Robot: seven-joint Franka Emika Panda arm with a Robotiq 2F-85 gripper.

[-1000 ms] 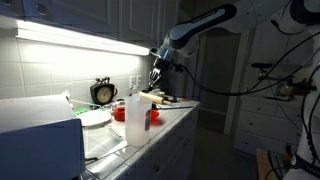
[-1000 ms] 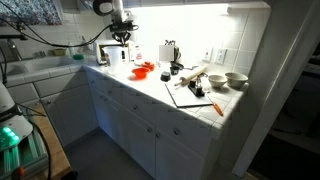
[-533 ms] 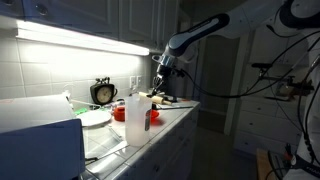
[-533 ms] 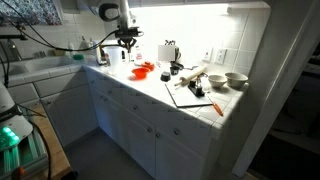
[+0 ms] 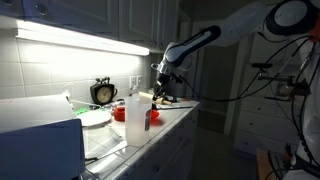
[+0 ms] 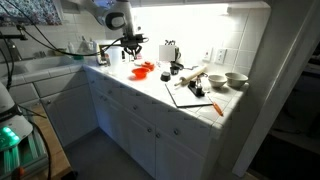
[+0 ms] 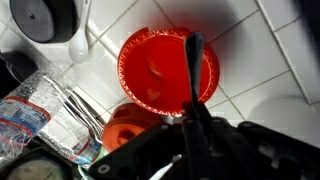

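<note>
In the wrist view my gripper [image 7: 193, 118] is shut on a thin dark utensil [image 7: 193, 62]. The utensil's free end reaches out over a red bowl [image 7: 160, 70] on the white tiled counter [image 7: 265, 75]. A second red-orange bowl [image 7: 132, 127] lies just beside the first, partly behind my fingers. In both exterior views the gripper [image 5: 160, 84] [image 6: 131, 45] hangs a little above the red bowls [image 6: 143, 70] near the back wall. I cannot make out what the utensil's tip looks like.
A crumpled clear plastic bottle [image 7: 42, 108] and a dark round object [image 7: 48, 18] lie close to the bowls. Along the counter are a cutting board [image 6: 190, 96] with a rolling pin [image 6: 192, 78], two pale bowls [image 6: 236, 78], a clock [image 5: 102, 92] and a tall clear container [image 5: 136, 120].
The arm has swung along the counter and come lower, bringing the shut gripper and its utensil over the red bowls. The jaws have stayed shut.
</note>
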